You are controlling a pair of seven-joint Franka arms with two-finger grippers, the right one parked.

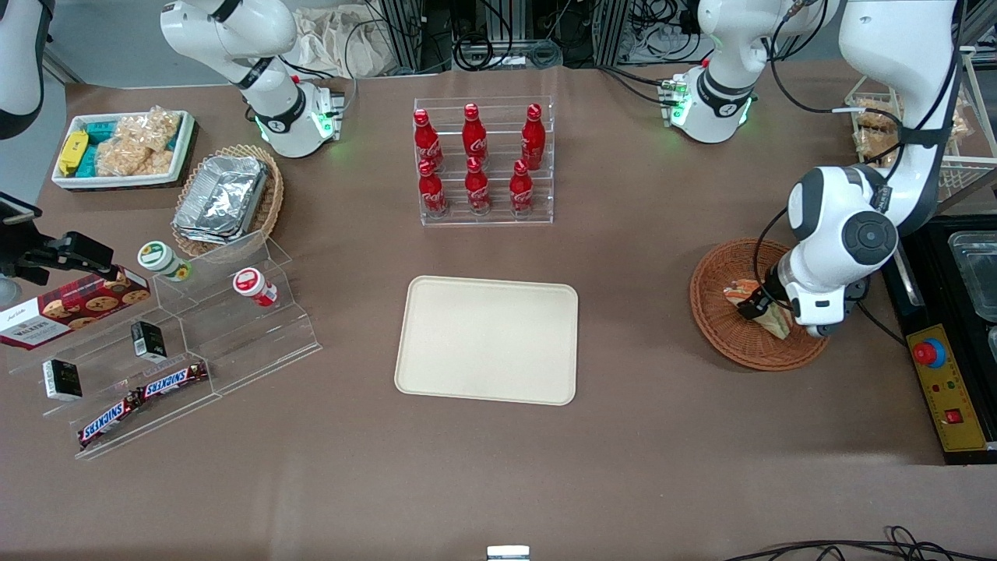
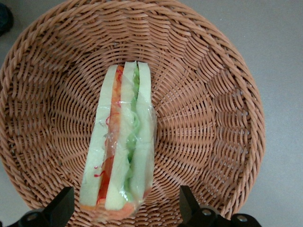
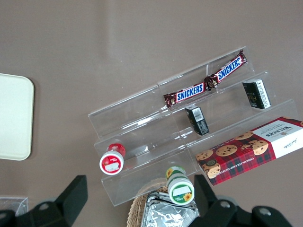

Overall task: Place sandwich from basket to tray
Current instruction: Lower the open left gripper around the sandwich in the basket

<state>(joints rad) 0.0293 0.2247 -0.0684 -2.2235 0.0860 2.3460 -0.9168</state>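
In the basket [image 2: 227,94], sandwich [image 2: 120,142] between open pincer [image 2: 124,205] fingers, tray [image 1: 487,340] nearby.

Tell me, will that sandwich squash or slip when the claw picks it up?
Probably soft: the sandwich is layered bread and filling, so it may squash. Its clear wrap could be slippery. The gripper is open astride it in the basket; it looks light.

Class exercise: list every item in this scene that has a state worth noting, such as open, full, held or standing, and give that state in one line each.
sandwich: wrapped in film, lying in the basket, not yet gripped
basket: holding the sandwich
tray: bare
hand: open, fingers either side of the sandwich
cola bottles: six, upright in the acrylic rack
foil containers: stacked in a tan basket
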